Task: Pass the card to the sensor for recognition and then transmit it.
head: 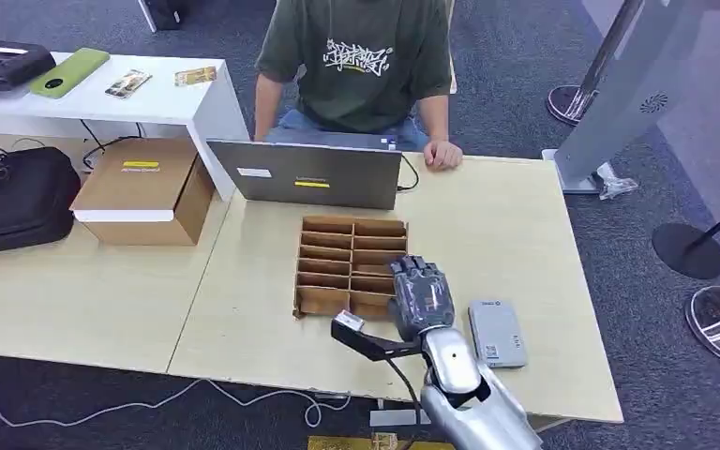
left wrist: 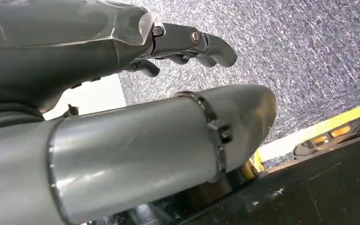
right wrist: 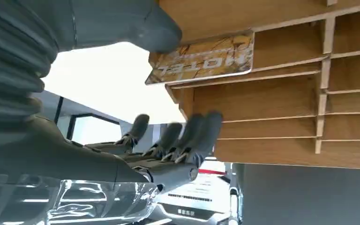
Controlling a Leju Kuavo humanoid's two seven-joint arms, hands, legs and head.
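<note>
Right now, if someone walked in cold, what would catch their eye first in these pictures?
Probably the robot's right hand reaching over the wooden slotted organizer mid-table, where the right wrist view shows a gold card standing in a slot by its thumb. Next, the grey card reader beside that hand, and the seated person behind a laptop.

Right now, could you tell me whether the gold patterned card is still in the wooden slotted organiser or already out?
Still in: the gold patterned card sits in a slot of the wooden slotted organiser, with the right hand reaching at it.
</note>
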